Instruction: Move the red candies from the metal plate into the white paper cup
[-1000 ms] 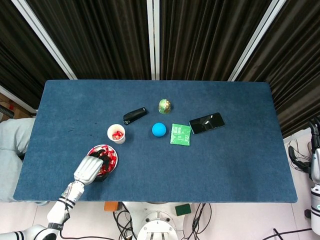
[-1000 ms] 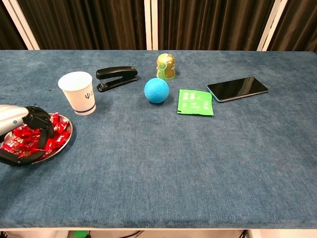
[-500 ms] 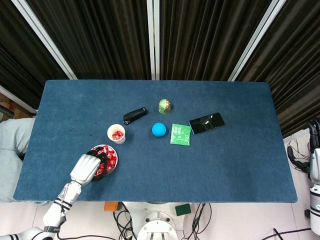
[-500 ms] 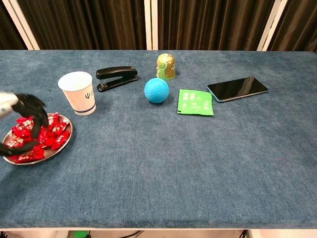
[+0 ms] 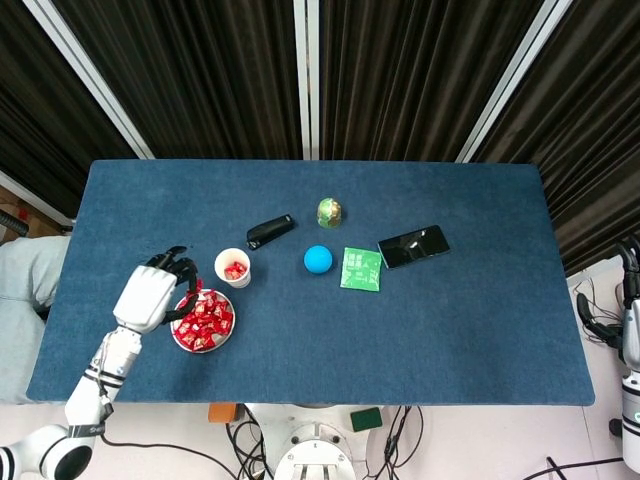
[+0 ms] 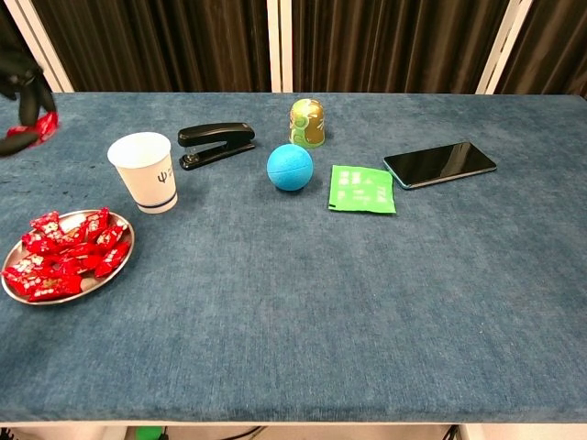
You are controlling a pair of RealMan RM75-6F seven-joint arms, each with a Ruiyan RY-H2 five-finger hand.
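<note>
A red candy [image 6: 35, 126] is pinched in the raised left hand [image 5: 150, 295] beside the white paper cup [image 5: 232, 267].

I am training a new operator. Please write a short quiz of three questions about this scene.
1. True or false: the left hand holds a red candy above the table.
2. Which object lies nearest the white paper cup? A) phone B) stapler C) green packet
3. Fill in: the metal plate still holds ___ candies.

Key:
1. True
2. B
3. many red
</note>
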